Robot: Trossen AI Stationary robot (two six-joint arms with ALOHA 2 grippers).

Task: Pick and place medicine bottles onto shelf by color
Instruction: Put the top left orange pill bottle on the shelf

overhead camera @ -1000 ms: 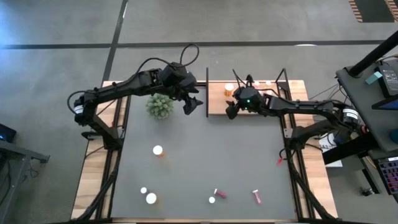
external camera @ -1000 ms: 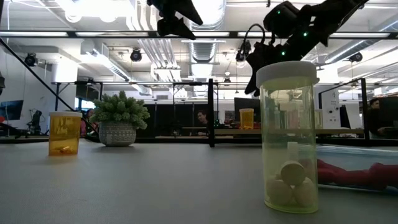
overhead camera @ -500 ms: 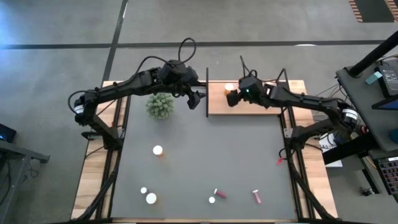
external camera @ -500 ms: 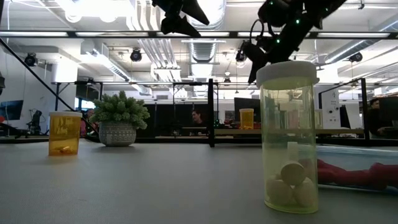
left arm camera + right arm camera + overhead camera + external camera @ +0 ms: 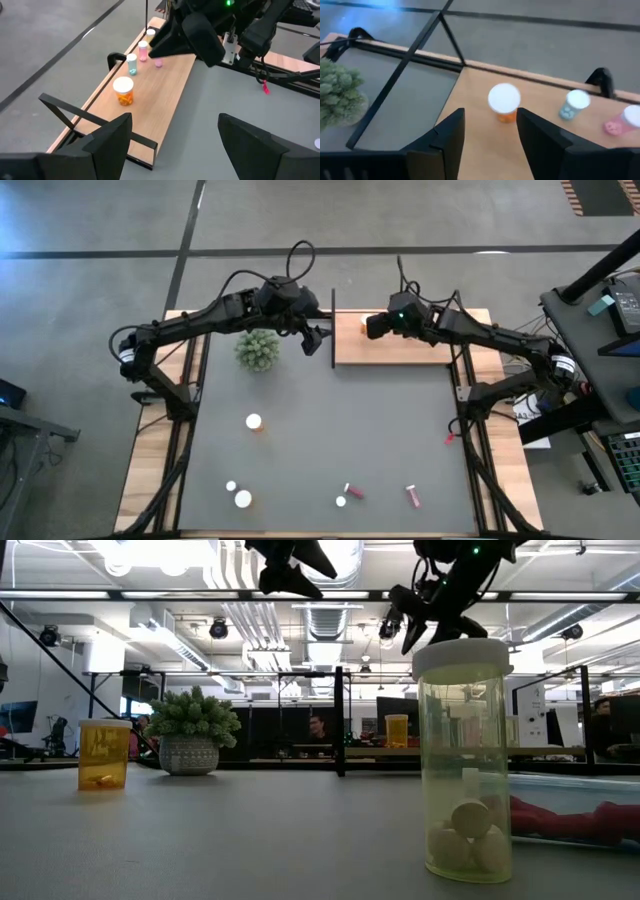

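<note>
Right hand [image 5: 487,145] moved over shelf [image 5: 400,350]; orange bottle [image 5: 504,102] just ahead.

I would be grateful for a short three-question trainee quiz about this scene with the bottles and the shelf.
1. True or false: the orange bottle stands upright on the shelf.
2. The right gripper is: A) above the shelf, holding nothing; B) at the table's near edge.
3. Which gripper hangs beside the plant?

Key: 1 true; 2 A; 3 the left gripper, open and empty.
</note>
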